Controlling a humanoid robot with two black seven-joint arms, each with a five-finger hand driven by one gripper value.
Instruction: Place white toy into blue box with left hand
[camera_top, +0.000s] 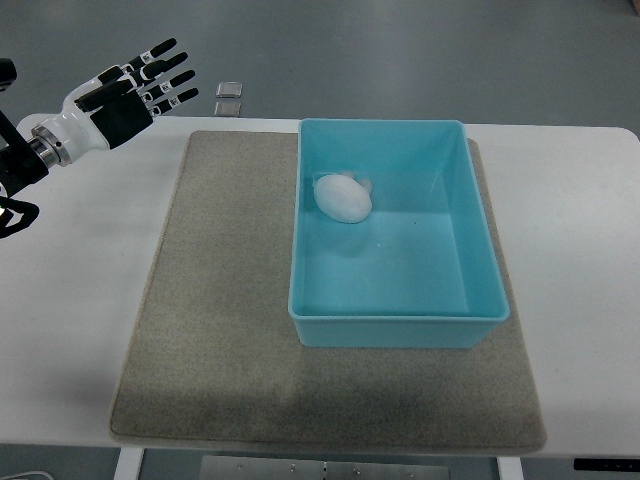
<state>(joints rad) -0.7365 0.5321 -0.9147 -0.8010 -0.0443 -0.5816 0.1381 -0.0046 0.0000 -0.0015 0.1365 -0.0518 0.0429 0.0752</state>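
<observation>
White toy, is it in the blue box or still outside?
In. The white toy lies on the floor of the blue box, near its far left corner. The left hand, open, is away from it.

The toy (343, 197) lies inside the box (399, 318), at its far left. The left hand (135, 92) hovers far left, fingers spread, empty.

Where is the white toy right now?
In the top view the white toy lies inside the blue box, in its far-left corner, far from the left robot hand.
</observation>
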